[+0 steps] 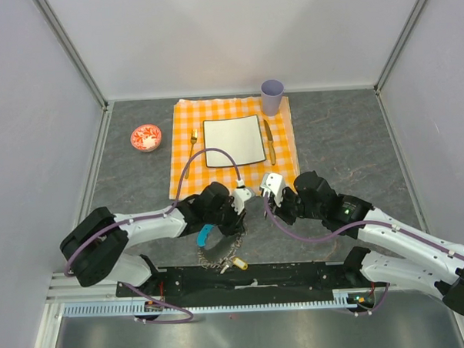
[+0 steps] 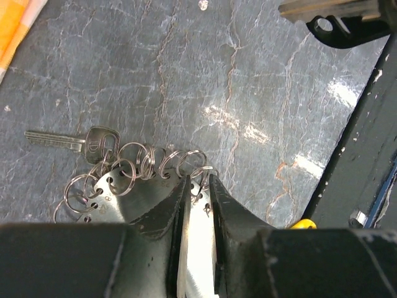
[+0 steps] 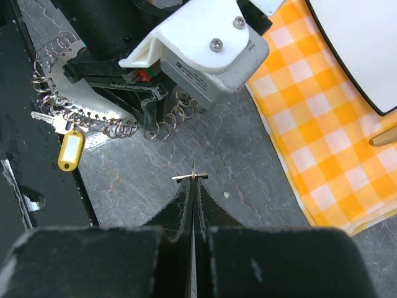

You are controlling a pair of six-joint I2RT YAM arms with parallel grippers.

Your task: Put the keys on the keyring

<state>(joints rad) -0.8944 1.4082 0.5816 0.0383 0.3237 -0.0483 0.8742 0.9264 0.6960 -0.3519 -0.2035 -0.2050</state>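
Only the right jaw pair is closed: the left gripper (image 2: 198, 183), still part open, straddles the keyring (image 2: 139, 195) on the table (image 2: 248, 74), while the right gripper (image 3: 193, 183) pinches one key (image 2: 329, 9) nearby, apparently poised for threading.

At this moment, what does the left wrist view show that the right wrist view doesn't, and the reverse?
Only left wrist: a look straight down the left gripper, part open around the ring-lined metal strip, and the flat face of the key in the right gripper. Only right wrist: the white plate, a gold knife handle, and the right gripper from behind, pinching that key edge-on. Both: the strip, the yellow tag, the orange checked cloth.
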